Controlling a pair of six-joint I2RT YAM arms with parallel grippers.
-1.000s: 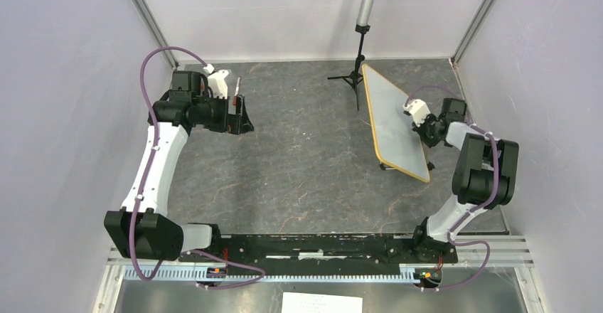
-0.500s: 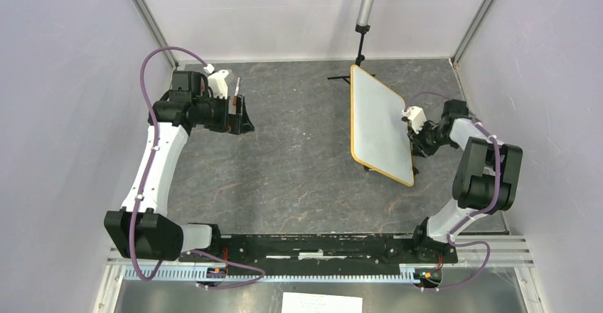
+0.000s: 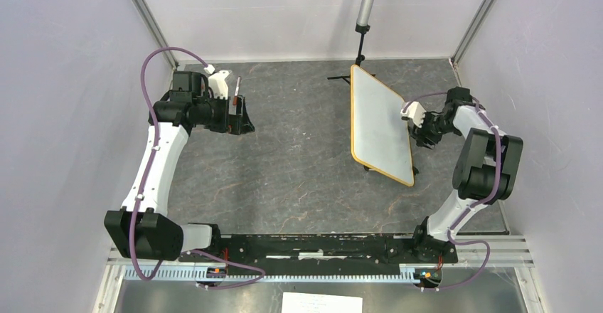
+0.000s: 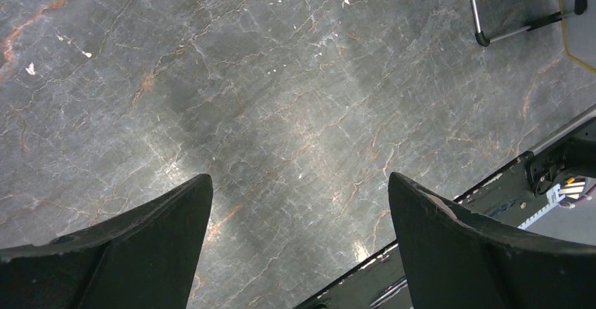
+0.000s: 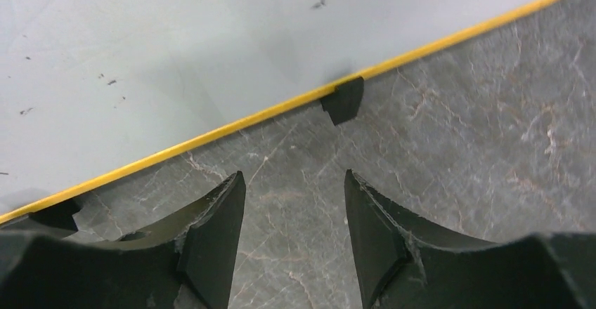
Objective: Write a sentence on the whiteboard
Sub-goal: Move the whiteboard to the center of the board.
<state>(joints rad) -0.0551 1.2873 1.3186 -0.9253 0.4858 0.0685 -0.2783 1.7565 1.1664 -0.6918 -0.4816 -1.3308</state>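
The whiteboard rests at the right of the table, a white face with a yellow rim. In the right wrist view the whiteboard fills the upper left, with a black clip on its rim. No sentence is written on the board yet; the face shows only a few small dark specks. My right gripper is open just off the board's right edge, with bare table between its fingers. Far to the left, my left gripper hangs wide open above the table, holding nothing.
A black tripod with a silver pole stands behind the board's far corner. Thin metal legs show under the board in the left wrist view. A printed paper sheet lies in front of the arm bases. Grey walls close both sides.
My right gripper has opened and let go of the board's right edge, drawing back slightly. The board swung left and settled. The left arm has not moved.
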